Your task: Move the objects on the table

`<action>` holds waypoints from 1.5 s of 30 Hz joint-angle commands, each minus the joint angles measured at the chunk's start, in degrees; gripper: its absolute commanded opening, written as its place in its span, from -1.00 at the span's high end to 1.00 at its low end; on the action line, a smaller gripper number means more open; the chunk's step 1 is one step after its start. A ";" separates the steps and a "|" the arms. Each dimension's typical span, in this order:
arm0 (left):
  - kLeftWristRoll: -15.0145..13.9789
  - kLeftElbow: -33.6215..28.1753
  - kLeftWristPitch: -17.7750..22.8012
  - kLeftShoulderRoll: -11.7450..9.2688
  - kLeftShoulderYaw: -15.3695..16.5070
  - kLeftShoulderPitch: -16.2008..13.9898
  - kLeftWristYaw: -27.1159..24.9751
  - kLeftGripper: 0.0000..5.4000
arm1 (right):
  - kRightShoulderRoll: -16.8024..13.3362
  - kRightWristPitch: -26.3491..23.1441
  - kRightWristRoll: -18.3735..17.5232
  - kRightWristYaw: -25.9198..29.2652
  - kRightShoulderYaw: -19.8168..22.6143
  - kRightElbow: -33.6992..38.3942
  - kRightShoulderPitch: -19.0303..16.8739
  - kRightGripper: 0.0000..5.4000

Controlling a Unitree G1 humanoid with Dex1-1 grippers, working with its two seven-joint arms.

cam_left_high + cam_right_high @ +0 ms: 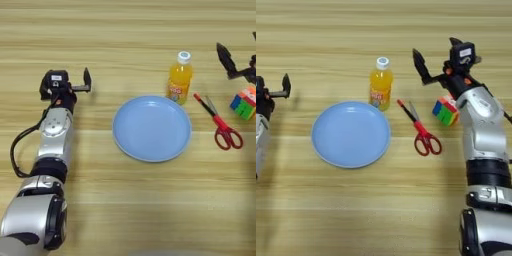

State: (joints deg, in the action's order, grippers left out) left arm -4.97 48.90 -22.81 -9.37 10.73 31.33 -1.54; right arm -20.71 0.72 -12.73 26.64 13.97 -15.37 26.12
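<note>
Altogether: one bottle (180,77), one plate (151,128), one scissors (220,122), one cube (445,111).

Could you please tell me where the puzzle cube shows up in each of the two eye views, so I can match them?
Left eye view: the cube sits at the right edge, partly cut off, right of the scissors.
Right eye view: the cube lies right of centre, partly hidden by the right arm.
Shared landmark: the bottle just behind the plate.
</note>
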 commanded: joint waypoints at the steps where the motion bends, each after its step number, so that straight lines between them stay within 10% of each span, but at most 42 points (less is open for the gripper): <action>1: 0.31 0.77 0.73 -0.18 -0.18 0.52 -0.07 -1.00 | -3.23 -0.87 0.03 -0.03 1.46 -0.99 -2.12 -0.99; 18: 0.21 1.72 0.56 -0.48 -0.20 0.85 -0.17 -1.00 | -7.21 6.55 3.10 5.21 -0.71 -31.49 5.97 -0.99; 45: 0.17 1.92 0.44 -0.52 -0.11 0.91 -0.12 -1.00 | -7.57 8.88 5.13 6.63 -2.78 -40.10 6.54 -0.99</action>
State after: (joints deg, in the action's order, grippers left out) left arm -4.97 50.28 -22.80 -9.67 10.59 31.44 -1.67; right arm -27.24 9.37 -8.31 34.15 11.21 -54.12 32.06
